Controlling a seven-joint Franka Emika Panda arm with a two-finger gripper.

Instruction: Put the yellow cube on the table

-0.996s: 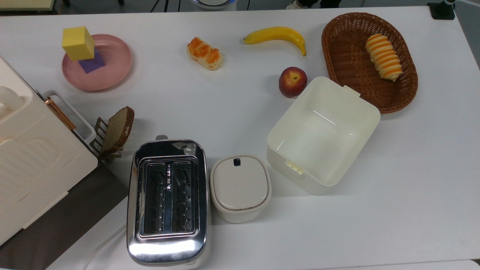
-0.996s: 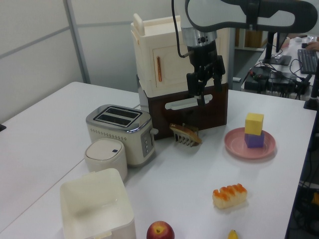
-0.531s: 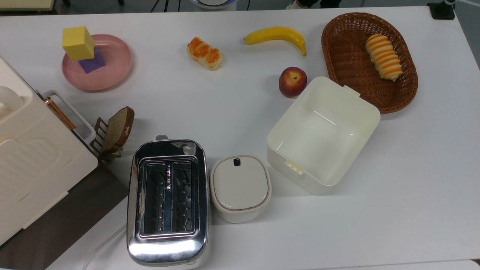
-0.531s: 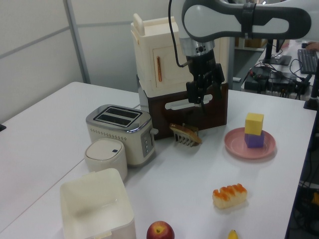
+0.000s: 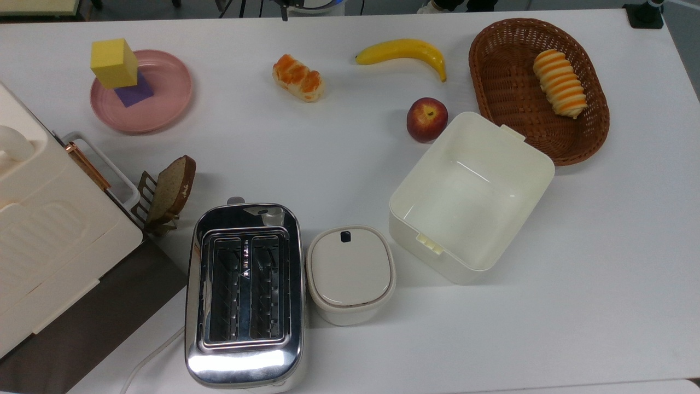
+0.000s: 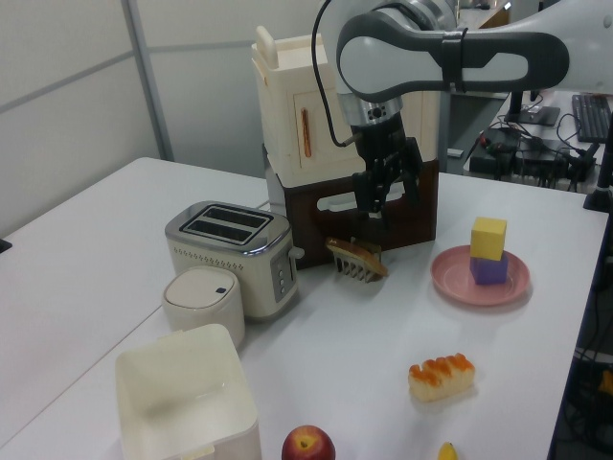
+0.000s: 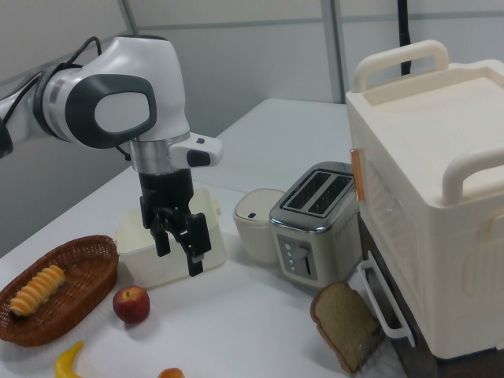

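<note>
Arm (image 6: pixel 450 57) lower; no legible writing.

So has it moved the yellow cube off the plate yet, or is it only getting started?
Only starting. Nothing is done: the yellow cube sits on the purple cube on the pink plate. The gripper is open, holds nothing and hangs above the table, apart from the plate. Left: reach the cube, grasp it, lift it and set it on the table.

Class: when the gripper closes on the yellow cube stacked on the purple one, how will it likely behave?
The yellow cube looks matte with flat faces, so it probably grips without slipping or rolling. It sits slightly askew on the purple cube, so a sideways nudge might slide it off onto the plate.
</note>
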